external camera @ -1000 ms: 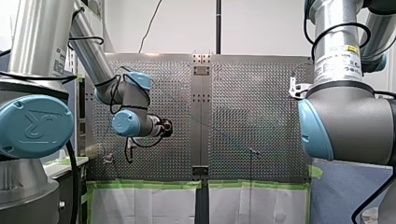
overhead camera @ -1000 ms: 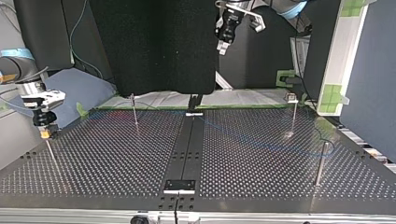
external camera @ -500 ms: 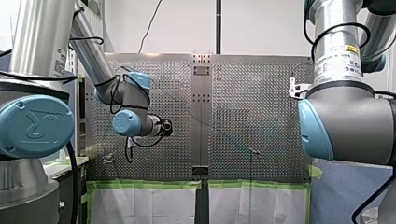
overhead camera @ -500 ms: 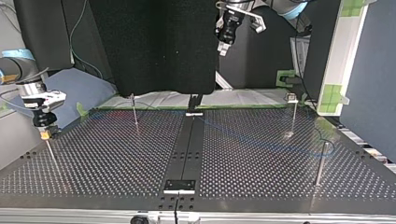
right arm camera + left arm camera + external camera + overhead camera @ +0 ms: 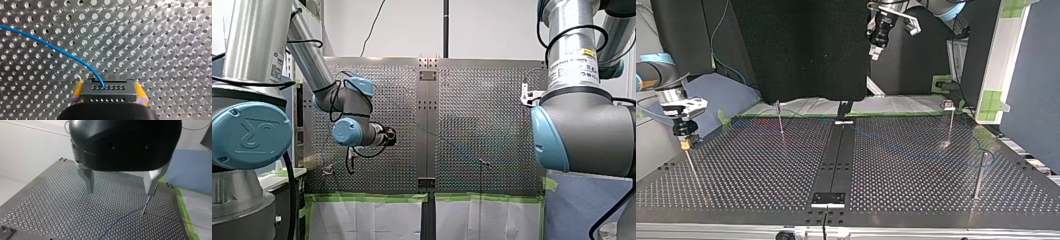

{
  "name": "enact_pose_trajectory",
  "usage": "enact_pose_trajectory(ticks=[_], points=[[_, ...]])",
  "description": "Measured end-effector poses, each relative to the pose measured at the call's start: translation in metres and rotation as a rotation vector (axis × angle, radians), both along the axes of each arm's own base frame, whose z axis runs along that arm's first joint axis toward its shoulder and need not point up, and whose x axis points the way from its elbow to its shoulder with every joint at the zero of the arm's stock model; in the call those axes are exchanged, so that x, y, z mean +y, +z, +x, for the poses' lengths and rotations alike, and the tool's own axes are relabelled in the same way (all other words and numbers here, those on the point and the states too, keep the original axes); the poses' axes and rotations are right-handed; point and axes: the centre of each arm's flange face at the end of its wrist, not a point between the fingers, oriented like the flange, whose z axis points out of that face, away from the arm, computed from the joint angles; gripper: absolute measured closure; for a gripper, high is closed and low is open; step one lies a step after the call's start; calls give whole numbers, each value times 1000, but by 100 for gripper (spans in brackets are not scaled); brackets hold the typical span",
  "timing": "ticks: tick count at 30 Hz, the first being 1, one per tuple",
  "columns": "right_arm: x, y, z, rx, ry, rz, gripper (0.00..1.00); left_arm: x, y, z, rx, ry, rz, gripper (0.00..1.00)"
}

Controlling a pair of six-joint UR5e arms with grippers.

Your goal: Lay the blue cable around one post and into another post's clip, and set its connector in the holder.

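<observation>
Blue cable [image 5: 50, 46] connector [image 5: 108, 92] between right gripper [image 5: 108, 87] pads [image 5: 78, 90]

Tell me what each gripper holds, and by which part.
My right gripper clamps the connector of the blue cable by its two sides. My left gripper is open, empty.

Four posts [image 5: 780, 121], one cable [image 5: 99, 80], one connector [image 5: 107, 91].
</observation>
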Motion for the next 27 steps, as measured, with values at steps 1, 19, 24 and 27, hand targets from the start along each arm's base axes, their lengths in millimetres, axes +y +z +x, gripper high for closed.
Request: enact_pose_trajectory(ticks=[1,19,24,27], points=[[0,0,0,0,0,0,100,0,0,0,0,0,0,0],[-2,1,2,-55,60,-2,100,1,0,0,1,1,0,0],[-2,0,0,-54,61,1,100,0,0,0,1,1,1,0],[-2,-1,-1,-54,60,2,100,1,0,0,1,1,1,0]])
